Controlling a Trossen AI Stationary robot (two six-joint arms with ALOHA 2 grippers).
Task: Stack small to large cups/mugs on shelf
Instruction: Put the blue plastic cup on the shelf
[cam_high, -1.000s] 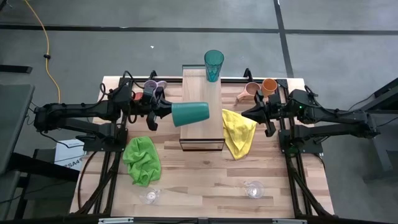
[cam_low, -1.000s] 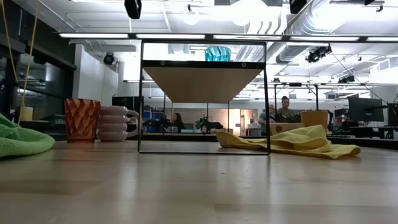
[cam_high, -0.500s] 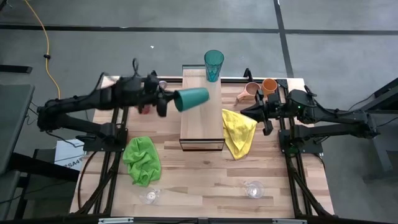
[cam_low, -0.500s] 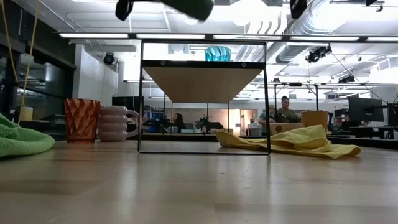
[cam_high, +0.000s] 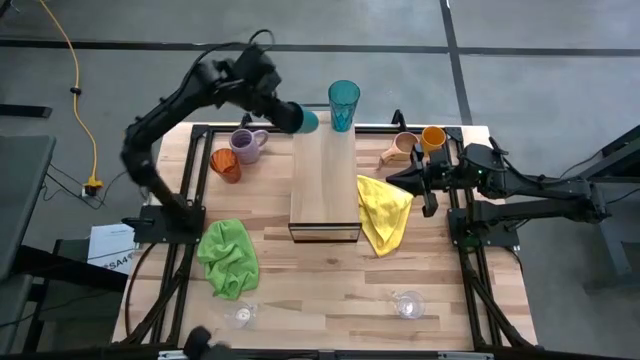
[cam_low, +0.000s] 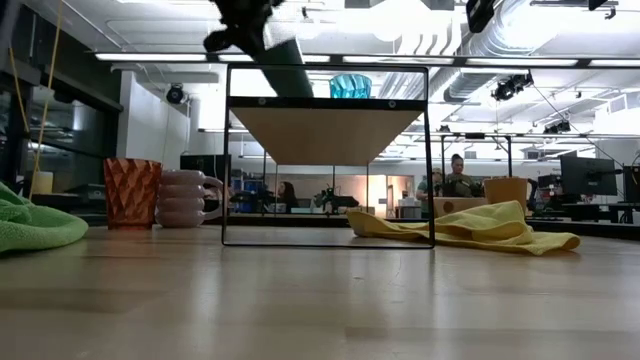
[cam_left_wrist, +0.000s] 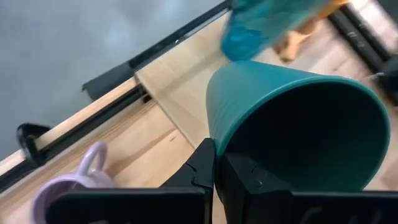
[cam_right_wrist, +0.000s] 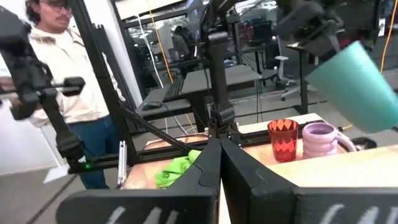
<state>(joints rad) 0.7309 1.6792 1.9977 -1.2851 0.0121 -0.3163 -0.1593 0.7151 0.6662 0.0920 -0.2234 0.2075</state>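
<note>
A smooth teal plastic tumbler (cam_high: 303, 121) is held clamped in the left gripper (cam_high: 283, 113) above the light-wood plank shelf's (cam_high: 325, 180) far edge; the right gripper's (cam_high: 412, 180) fingers are pressed together.

From overhead we look straight down on the shelf (cam_high: 325, 180), seeing the whole table. At tabletop height we face level across at the shelf (cam_low: 327, 103) and the room behind it. Our left wrist camera sits very close above the shelf's (cam_left_wrist: 180, 99) far end. Our right wrist camera looks across from beside it. All four views share the shelf or the nearby lavender mug (cam_right_wrist: 319, 138)
</note>
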